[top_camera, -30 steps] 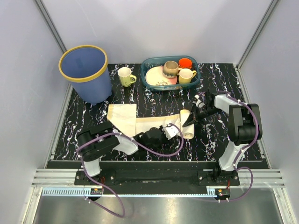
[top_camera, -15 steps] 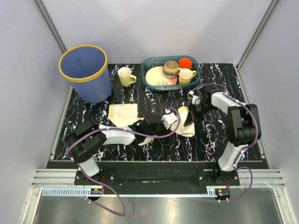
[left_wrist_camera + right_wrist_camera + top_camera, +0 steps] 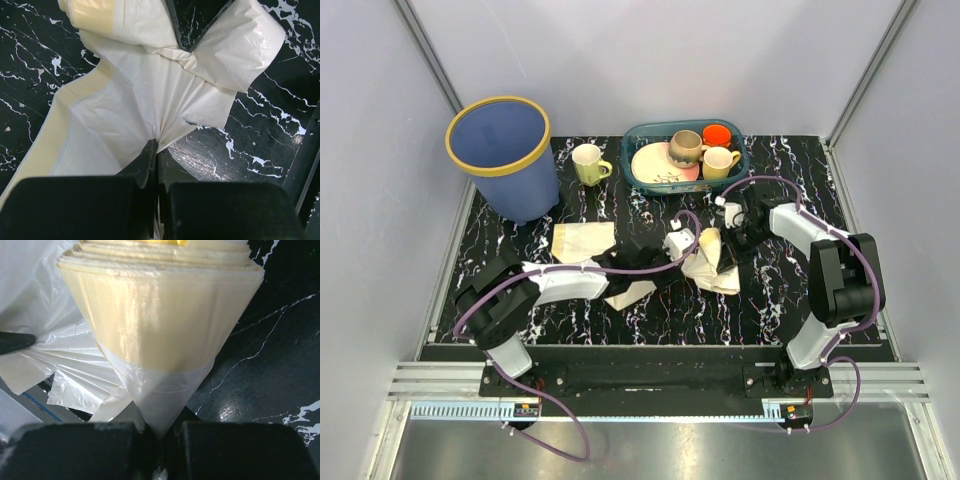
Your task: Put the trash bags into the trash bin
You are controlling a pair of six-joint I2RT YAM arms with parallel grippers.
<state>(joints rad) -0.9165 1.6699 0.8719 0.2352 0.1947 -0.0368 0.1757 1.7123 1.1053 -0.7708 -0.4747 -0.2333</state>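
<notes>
Right hand [image 3: 161,432] pinching trash bags [image 3: 155,335], marbled table [image 3: 272,350]

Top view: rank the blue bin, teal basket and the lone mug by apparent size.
1. blue bin, though its height brings it nearer the camera.
2. teal basket.
3. lone mug, clearly smallest.

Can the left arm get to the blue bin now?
Probably, but not yet. The left gripper is shut on the trash bags, and nothing tall stands between it and the trash bin. The right gripper pinches the same bundle, though, and would hold it back.
</notes>
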